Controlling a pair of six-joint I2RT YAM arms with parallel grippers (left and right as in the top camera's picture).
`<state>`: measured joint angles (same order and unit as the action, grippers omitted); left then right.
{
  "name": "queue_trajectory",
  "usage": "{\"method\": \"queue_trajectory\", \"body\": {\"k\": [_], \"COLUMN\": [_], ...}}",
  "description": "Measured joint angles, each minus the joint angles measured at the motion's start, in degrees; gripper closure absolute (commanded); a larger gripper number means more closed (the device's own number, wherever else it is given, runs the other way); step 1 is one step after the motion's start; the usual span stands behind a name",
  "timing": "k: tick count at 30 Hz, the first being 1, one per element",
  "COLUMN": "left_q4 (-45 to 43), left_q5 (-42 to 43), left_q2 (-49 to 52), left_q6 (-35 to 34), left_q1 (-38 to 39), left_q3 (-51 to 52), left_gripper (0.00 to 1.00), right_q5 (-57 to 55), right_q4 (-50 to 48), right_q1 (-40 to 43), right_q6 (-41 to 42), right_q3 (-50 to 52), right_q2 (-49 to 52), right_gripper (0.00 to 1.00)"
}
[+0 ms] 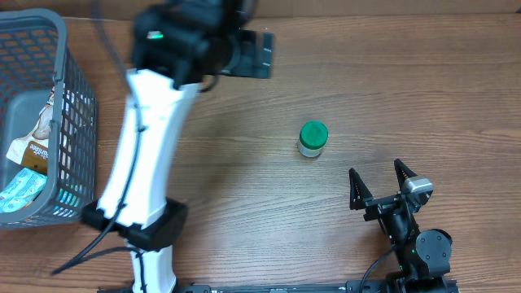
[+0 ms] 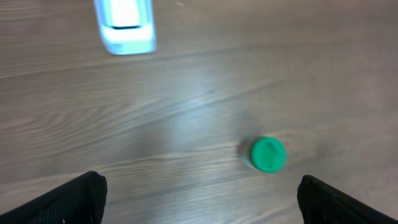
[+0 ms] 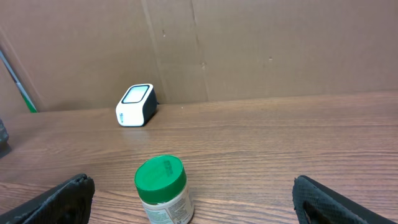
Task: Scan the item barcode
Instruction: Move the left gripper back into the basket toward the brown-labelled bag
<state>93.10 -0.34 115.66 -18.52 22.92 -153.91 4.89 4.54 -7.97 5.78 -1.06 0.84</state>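
Green-lidded jar [image 1: 313, 138] stands upright mid-table. R gripper [image 1: 377, 172] sits near it, on the front-edge side, jaws spread wide, nothing held. L gripper [image 2: 200, 186] hangs above the table, also wide open & empty. Jar lies below it, off toward one finger. Scanner [image 3: 135, 104] is well apart from the jar.

Green-lidded jar [image 1: 313, 138] upright on wooden table [image 1: 326, 73], right gripper [image 1: 378, 183] near it with jaws spread and nothing between, white left arm [image 1: 151, 155] blurred toward far edge, grey basket [image 1: 77, 106] holding packets [image 1: 28, 150] at left.
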Motion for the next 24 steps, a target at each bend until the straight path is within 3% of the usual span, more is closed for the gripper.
{"method": "queue_trajectory", "body": {"k": [12, 24], "left_q4": [3.43, 3.37], "left_q5": [-2.32, -4.2], "left_q2": [-11.28, -12.07], "left_q6": [-1.18, -4.76], "left_q1": [-27.12, -50.77], "left_q3": [-0.02, 6.01], "left_gripper": [0.0, 0.06], "right_q5": [0.0, 0.02], "right_q4": [0.02, 0.04], "right_q1": [0.0, 0.0], "right_q6": [0.0, 0.02], "right_q3": [0.0, 0.0], "right_q2": [0.0, 0.0], "right_gripper": [0.0, 0.0]}}
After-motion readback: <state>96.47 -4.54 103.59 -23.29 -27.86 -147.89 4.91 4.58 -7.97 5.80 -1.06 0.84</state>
